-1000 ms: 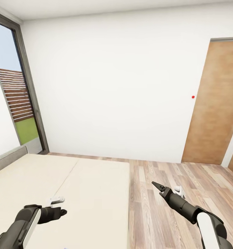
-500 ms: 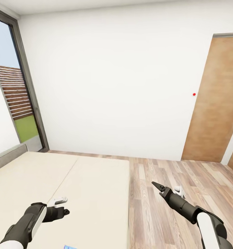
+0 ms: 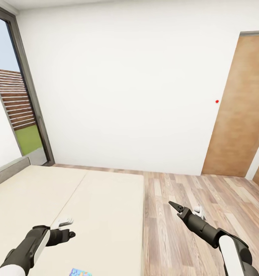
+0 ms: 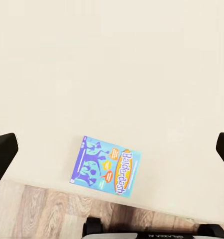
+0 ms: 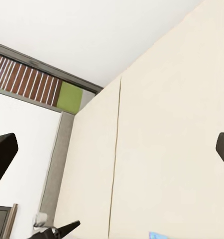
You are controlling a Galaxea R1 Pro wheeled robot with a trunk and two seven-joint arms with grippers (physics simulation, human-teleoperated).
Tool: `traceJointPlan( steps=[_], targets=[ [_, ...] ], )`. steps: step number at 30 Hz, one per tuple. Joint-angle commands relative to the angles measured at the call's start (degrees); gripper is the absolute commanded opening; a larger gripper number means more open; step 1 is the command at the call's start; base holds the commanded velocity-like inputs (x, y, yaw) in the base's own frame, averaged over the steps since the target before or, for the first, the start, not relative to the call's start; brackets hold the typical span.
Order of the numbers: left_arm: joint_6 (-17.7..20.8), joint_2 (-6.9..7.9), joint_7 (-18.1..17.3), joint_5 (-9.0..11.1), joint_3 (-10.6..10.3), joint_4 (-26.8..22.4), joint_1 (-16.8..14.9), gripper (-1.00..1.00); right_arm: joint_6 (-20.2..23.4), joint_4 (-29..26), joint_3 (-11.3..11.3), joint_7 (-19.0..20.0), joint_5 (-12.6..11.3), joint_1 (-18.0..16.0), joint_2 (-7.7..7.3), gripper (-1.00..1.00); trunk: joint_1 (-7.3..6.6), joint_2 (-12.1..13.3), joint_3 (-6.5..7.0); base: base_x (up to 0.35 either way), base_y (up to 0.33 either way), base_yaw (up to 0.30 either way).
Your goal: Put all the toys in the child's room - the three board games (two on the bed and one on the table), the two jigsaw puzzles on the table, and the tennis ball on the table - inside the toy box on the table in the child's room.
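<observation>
A blue board game [image 4: 106, 165] lettered "Balderdash" lies flat on the cream bed [image 3: 98, 207], close to the bed's edge by the wood floor. In the head view a strip of it [image 3: 80, 272] peeks in at the bottom edge. My left gripper [image 3: 67, 232] hovers over the bed above the game, open; its dark fingertips [image 4: 2, 154] stand far apart with nothing between them. My right gripper [image 3: 176, 207] hangs over the floor beside the bed, open and holding nothing. A corner of the blue game [image 5: 157, 235] shows in the right wrist view.
A white wall stands ahead, with a brown wooden door [image 3: 240, 111] at the right and a tall window [image 3: 14, 99] at the left. Wood-plank floor [image 3: 206, 195] runs between the bed and the door. A grey headboard [image 3: 8, 172] borders the bed on the left.
The head camera has shifted, so the door sits further right and more of the blue board game has come into view at the bottom. My left forearm has swung slightly; the right arm is unchanged.
</observation>
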Motion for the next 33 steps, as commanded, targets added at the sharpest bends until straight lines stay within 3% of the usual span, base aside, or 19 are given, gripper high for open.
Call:
traceJointPlan(
  steps=[1, 17, 33],
  targets=[
    [0.2, 0.03, -0.1, 0.2, 0.2, 0.2, 0.0, 1.0, 0.3, 0.0, -0.2, 0.4, 0.3, 0.0, 0.06, 1.0, 0.02, -0.1, -0.12, 0.0, 0.0, 0.0],
    [-1.6, -0.29, -0.2, -1.3, 0.0, 1.4, -0.1, 1.0, 0.4, 0.0, -0.2, 0.4, 0.3, -0.1, 0.06, 1.0, 0.02, -0.1, -1.62, 0.0, 0.0, 0.0],
    [-1.8, -0.35, -0.5, -1.5, -0.1, 1.4, -0.1, 1.0, 0.4, 0.1, -0.2, 0.4, 0.2, 0.0, 0.06, 1.0, 0.02, -0.1, -3.12, 0.0, 0.0, -0.004]
  ],
)
